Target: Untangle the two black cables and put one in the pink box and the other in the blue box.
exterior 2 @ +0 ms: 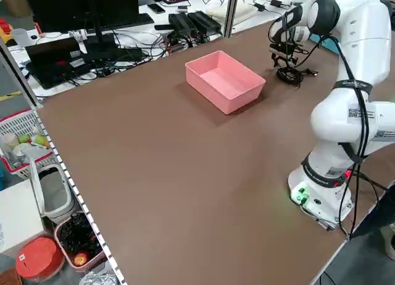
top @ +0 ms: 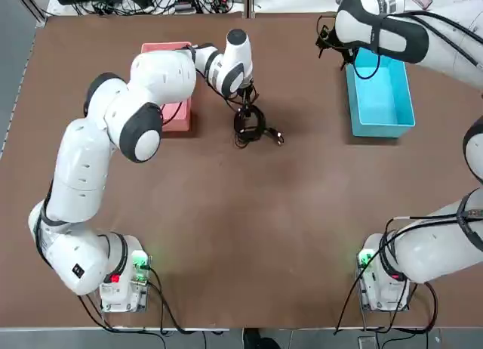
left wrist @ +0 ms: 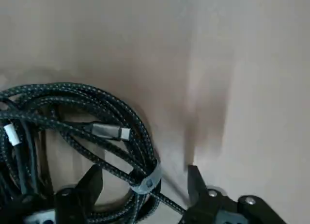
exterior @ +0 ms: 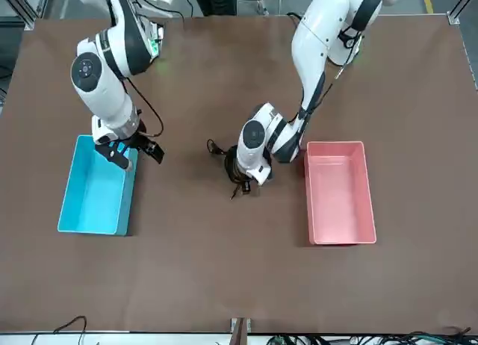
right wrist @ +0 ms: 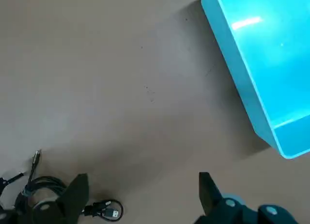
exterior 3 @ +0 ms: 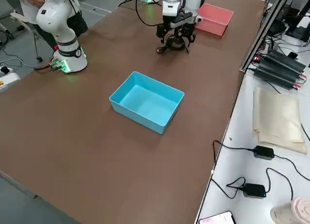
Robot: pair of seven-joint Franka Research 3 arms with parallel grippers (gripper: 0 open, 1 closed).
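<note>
We are looking down on a brown table where the two thin black braided cables are lying together as one tangled coil near the middle of the far half. One loose plug end is trailing out of the coil toward four o'clock in the top view, so the bundle's long axis is running roughly from ten to four.

The left gripper is reaching down onto the coil from its twelve o'clock side. In the left wrist view its black fingers are standing apart, with several strands and a grey strap of the coil passing between them; we cannot tell whether the pads are already pressing on the cable. A silver-tipped plug is lying across the loops there.

The rectangular open-topped pink plastic box is sitting at nine o'clock of the coil, just beside it, mostly hidden under the left arm in the top view, its long axis running twelve to six.

The matching light-blue plastic box is sitting well apart at three o'clock of the coil, long axis also twelve to six. The right gripper is hanging over that box's corner nearest the coil, fingers spread wide with nothing between them.
</note>
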